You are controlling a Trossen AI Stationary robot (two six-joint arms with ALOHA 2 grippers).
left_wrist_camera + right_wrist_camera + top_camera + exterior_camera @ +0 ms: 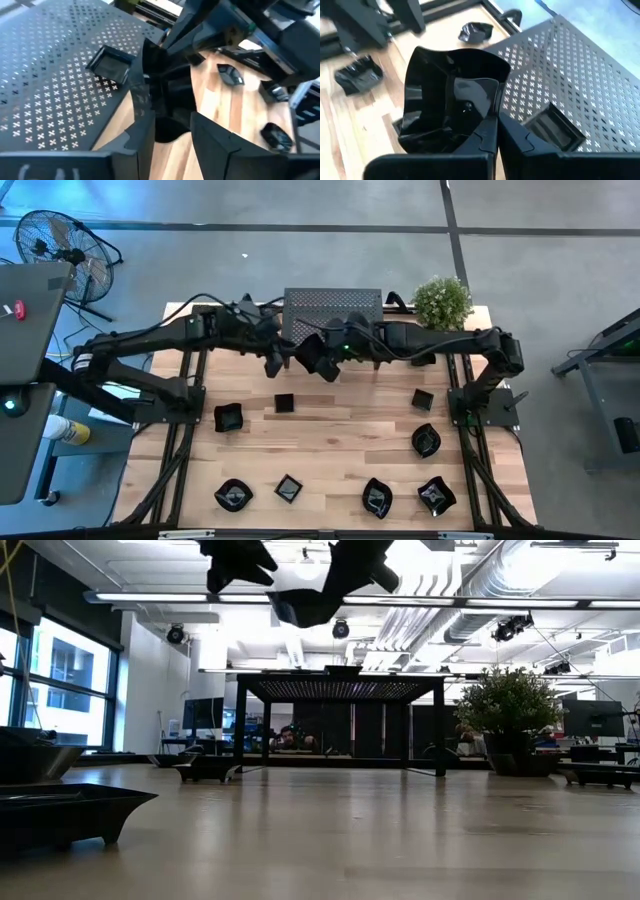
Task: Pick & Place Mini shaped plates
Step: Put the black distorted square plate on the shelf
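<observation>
Resting atop the perforated rack (pixel 580 75) is one plate (pixel 554 125); right pincer (pixel 497 130) clamps another dish (pixel 447 105).

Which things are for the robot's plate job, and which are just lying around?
Job: mini plates on the table; one plate gripped by the right gripper, with the left gripper open beside it; perforated rack holding another plate.
Just lying about: potted plant; floor fan.
</observation>
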